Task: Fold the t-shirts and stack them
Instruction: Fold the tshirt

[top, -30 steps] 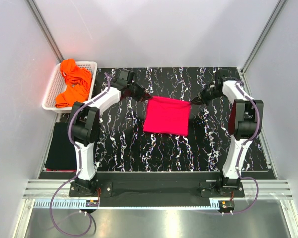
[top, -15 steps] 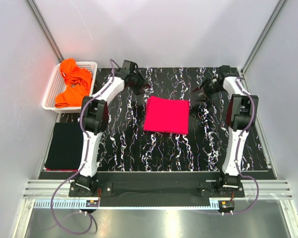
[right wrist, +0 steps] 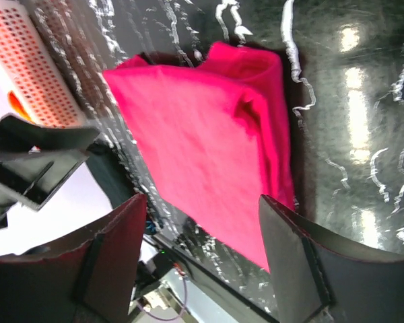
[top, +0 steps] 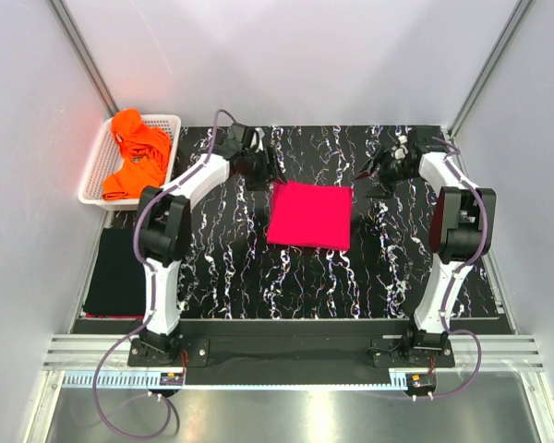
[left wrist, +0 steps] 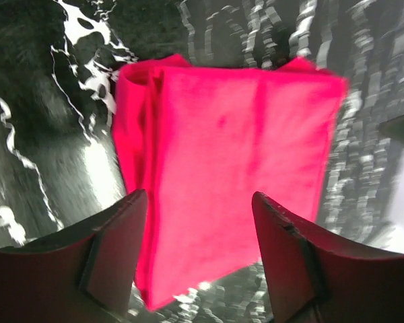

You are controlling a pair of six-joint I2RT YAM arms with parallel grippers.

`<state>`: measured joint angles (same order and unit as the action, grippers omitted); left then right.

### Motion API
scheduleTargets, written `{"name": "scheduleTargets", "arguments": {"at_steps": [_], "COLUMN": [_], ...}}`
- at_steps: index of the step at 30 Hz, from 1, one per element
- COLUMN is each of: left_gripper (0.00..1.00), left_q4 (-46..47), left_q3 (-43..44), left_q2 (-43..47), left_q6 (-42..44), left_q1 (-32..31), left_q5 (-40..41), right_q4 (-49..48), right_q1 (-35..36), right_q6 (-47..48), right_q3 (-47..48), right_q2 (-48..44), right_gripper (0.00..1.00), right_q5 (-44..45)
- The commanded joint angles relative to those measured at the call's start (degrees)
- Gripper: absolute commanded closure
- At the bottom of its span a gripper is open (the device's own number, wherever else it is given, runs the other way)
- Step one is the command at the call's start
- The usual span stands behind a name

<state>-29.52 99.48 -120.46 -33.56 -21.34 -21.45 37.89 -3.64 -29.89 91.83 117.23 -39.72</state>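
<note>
Both the left jaws and the right jaws have let go and drawn back, standing released and empty above the tabletop (top: pixel 231 258). The pink t-shirt (top: pixel 309 215) lies folded square between them, just ahead of each and touching neither. The fold looks finished, so stacking it on the black t-shirt (top: pixel 118 272), well out beyond the left jaws, likely comes next.

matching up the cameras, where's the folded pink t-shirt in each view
Top external: the pink t-shirt lies folded flat near the middle of the mat.
Left wrist: the pink t-shirt fills the centre, its layered edges on the left.
Right wrist: the pink t-shirt sits at the centre, slanting down to the right.
Shared landmark: the black, white-veined mat under it shows in all three views.
</note>
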Motion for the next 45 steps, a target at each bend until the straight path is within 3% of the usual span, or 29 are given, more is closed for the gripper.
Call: {"name": "scheduleTargets", "arguments": {"at_steps": [1, 12, 18, 23, 27, 28, 29, 31, 35, 41, 42, 44, 45], "left_gripper": [0.31, 0.22, 0.23, 0.31, 0.51, 0.54, 0.57, 0.69, 0.77, 1.0, 1.0, 0.98, 0.67], "left_q4": [0.7, 0.8, 0.4, 0.6, 0.9, 1.0, 1.0, 1.2, 1.7, 2.4, 2.6, 2.7, 2.7], "left_q3": [3.6, 12.8, 14.3, 15.5, 16.5, 16.4, 16.2, 15.8, 14.7, 13.9, 13.7, 13.1, 10.8], "left_q2": [-3.9, -13.2, -16.3, -18.3, -19.5, -19.5, -19.4, -19.2, -19.0, -18.8, -18.7, -17.9, -15.5], "left_q6": [7.3, 11.3, 9.8, 10.3, 9.9, 9.8, 9.8, 10.1, 10.2, 10.3, 10.3, 10.4, 9.7], "left_q1": [0.3, -1.8, -1.2, -0.4, 0.6, 0.9, 1.1, 1.3, 1.9, 2.7, 2.8, 2.9, 3.2], "left_q5": [0.5, 7.5, 4.8, 1.4, -1.4, -2.0, -2.3, -3.1, -3.8, -4.3, -4.5, -4.5, -5.2], "right_q4": [-3.5, -4.7, -7.2, -8.1, -8.9, -9.1, -9.4, -11.3, -11.7, -12.7, -12.7, -12.7, -12.1], "right_q1": [-0.3, 0.4, 0.8, 1.0, 1.4, 1.4, 1.5, 1.4, 1.4, 1.5, 1.5, 1.5, 1.4], "right_q6": [3.7, 6.2, 7.0, 7.0, 6.6, 6.4, 5.8, 5.1, 4.3, 1.5, 1.2, 0.1, -2.4], "right_q3": [0.1, 0.4, 0.9, 3.8, 5.0, 4.9, 4.8, 4.1, 5.4, 8.4, 9.0, 9.5, 9.2], "right_q2": [1.2, 5.1, 7.6, 11.2, 12.8, 12.8, 12.7, 12.4, 13.6, 16.0, 16.3, 16.4, 14.3], "right_gripper": [0.25, 0.23, 0.23, 0.25, 0.36, 0.49, 0.55, 0.56, 0.57, 0.76, 0.87, 0.86, 0.58], "right_q5": [-0.3, 0.8, -0.8, -3.1, -3.2, -3.1, -3.0, -3.6, -3.4, -3.6, -3.3, -3.5, -2.6]}}
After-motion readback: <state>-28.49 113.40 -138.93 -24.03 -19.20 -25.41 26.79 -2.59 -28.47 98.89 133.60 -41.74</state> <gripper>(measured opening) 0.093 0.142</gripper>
